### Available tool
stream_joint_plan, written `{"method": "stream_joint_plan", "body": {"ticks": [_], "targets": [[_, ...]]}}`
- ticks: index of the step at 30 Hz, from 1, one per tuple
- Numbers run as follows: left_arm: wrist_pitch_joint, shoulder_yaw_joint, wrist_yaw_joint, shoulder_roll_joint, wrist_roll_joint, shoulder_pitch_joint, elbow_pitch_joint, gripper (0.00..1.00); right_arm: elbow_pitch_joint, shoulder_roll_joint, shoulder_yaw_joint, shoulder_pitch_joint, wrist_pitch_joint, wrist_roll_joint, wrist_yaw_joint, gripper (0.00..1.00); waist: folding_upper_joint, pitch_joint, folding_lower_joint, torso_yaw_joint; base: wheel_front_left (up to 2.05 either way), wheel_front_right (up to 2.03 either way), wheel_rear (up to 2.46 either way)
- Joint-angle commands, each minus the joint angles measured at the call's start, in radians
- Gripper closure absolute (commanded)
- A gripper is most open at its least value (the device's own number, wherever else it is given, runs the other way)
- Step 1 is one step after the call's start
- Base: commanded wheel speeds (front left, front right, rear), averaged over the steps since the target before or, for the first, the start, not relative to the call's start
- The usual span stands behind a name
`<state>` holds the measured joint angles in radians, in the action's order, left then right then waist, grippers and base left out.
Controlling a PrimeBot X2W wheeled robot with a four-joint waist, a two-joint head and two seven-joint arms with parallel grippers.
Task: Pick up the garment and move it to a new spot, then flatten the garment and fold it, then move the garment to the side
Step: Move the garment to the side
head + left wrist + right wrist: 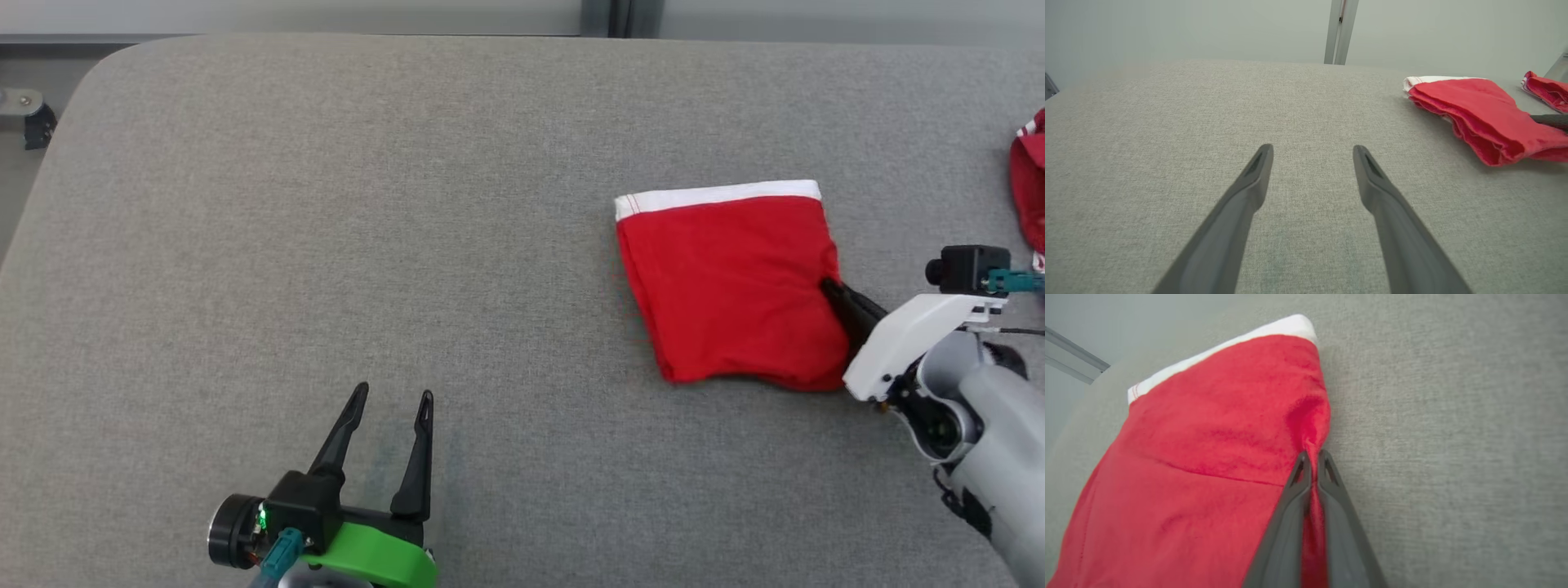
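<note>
Lab-like test room: grey fabric-covered table [326,204], plain pale wall panels [1167,28], metal post [1341,30] between them.

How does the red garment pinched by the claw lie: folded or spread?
Folded: the red garment lies as a compact square, stacked layers showing along its edge.

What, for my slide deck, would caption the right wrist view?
Shut right hand pinching an edge of the folded red garment on the grey surface.
</note>
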<state>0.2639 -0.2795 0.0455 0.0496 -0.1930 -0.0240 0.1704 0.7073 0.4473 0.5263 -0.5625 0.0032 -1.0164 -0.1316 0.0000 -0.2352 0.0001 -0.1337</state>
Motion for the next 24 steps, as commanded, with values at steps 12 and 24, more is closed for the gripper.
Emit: {"method": "stream_joint_plan", "body": {"ticks": [12, 24], "targets": [[0.000, 0.025, 0.037, 0.002, 0.049, -0.079, -0.030, 0.00, -0.090, 0.277, -0.011, -0.170, -0.006, 0.172, 0.002, 1.00, 0.0000, -0.153, -0.0001, 0.150, 0.00, 0.00, 0.00], [0.000, 0.049, 0.068, 0.003, 0.088, -0.133, -0.035, 0.00, -0.147, 0.396, -0.155, -0.214, 0.031, 0.310, 0.002, 1.00, 0.0000, -0.228, -0.0001, 0.182, 0.00, 0.00, 0.00]]}}
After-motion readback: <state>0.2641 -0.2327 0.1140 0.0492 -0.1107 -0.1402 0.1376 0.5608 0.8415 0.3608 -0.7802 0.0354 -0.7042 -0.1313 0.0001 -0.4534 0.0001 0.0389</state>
